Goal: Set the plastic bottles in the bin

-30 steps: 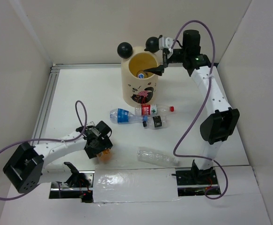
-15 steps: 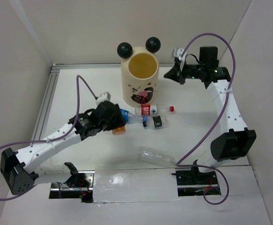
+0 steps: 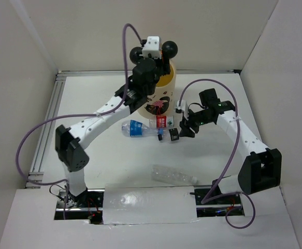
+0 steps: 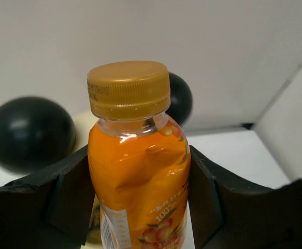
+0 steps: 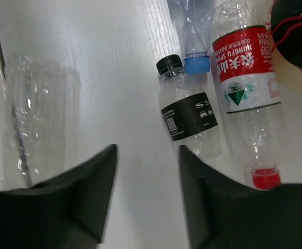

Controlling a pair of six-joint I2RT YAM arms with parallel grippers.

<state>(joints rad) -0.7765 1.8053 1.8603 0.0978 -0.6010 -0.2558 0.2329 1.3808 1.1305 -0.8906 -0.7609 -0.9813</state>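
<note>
Orange bottle, gold cap, is clamped between the left gripper fingers, 1 black pad on each side of the body. In the top view that arm's wrist sits over the mouth of the bin.

Count:
- bottles: 5 visible. 1 in the left gripper, 4 lying on the table.
- bin: 1, cream, with 2 black ball ears.
- grippers: 2.

The 4 on the table:
- blue-label bottle, just in front of the bin.
- red-white-label bottle, red cap, beside the blue one.
- black-label bottle, black cap, touching or nearly touching the red-white one.
- unlabelled bottle, well apart from the other 3, nearer the arm bases.

Right gripper: jaws apart, nothing between them, only bare table. It hovers just beside the black-label bottle.

Hidden or unclear:
- Orange bottle barely shows in the top view; the left wrist covers most of it.
- Bin interior mostly blocked by the left arm, contents cannot be told.
- 1 ear is partly behind the left wrist in the top view.
- Bottom of the orange bottle is cut off in the left wrist view.
- Right wrist view shows only the neck and blue cap of the blue-label bottle.
- Unlabelled bottle there is faint and partly behind a finger.
</note>
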